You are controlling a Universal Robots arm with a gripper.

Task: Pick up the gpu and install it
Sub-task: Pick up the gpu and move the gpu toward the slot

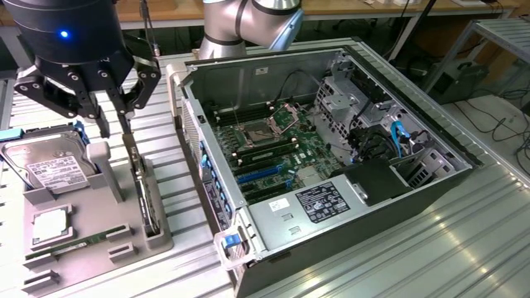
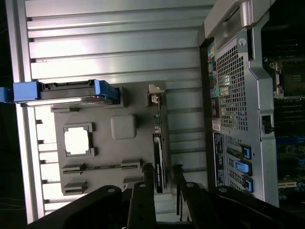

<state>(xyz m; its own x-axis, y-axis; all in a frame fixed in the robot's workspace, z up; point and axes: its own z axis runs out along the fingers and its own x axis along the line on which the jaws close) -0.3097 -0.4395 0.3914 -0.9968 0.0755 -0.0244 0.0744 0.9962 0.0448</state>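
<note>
1. The ribbed metal counter (image 1: 431, 248) carries everything; the frame cuts off its edges.
2. The open grey computer case (image 1: 248, 84) lies on its side at the exterior view's right, its near corner cropped.
3. The grey moulded fixture tray (image 1: 91, 214) sits just beside the case, at the exterior view's left.
4. The black claw (image 1: 115, 129) hangs over the tray's far end, partly open and holding nothing.
5. The thin dark gpu (image 1: 145, 192) stands on edge in the tray's slot nearest the case. Its far end lies below the fingers. Whether they touch is unclear, and its faces are hard to make out.
</note>
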